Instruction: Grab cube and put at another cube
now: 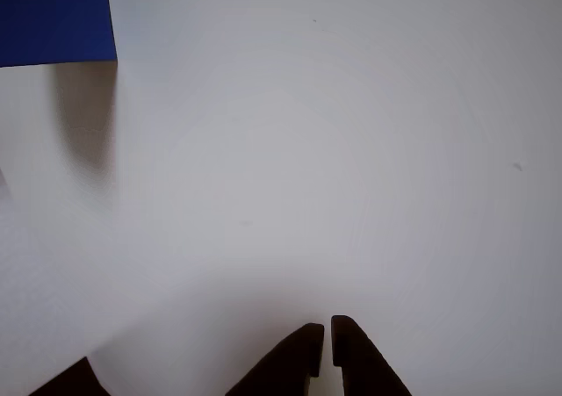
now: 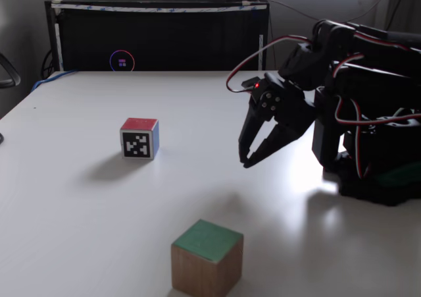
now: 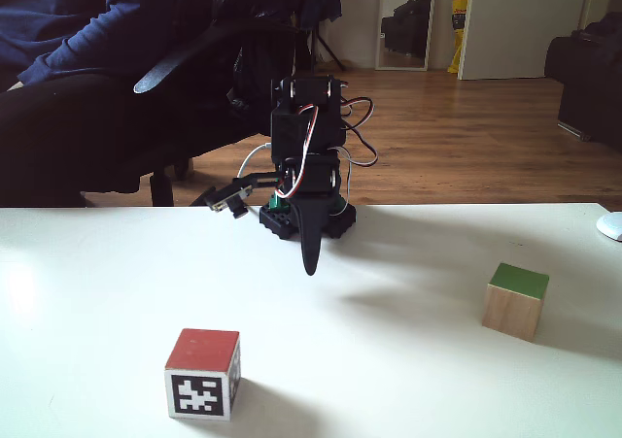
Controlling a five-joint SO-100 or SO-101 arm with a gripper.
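Another cube (image 2: 139,139) bears a black-and-white marker.

other view: rides just behind the end effector (image 1: 323,339), looking down and forward at the white surface (image 1: 334,150) from close range; the dark fingertips enter from the bottom edge, a blue face sits at the top left corner.
a fixed view: stands low at the surface edge, looking across toward a black cabinet (image 2: 158,33); the arm (image 2: 355,112) is at its right, the green-topped cube (image 2: 207,257) nearest the lens.
another fixed view: low at a different edge, facing the arm (image 3: 306,166) head-on, with the room's wooden floor (image 3: 466,137) behind.
shared: both fixed views take in the arm, the green-topped cube (image 3: 516,300) and the red-topped cube (image 2: 139,138) (image 3: 203,374).
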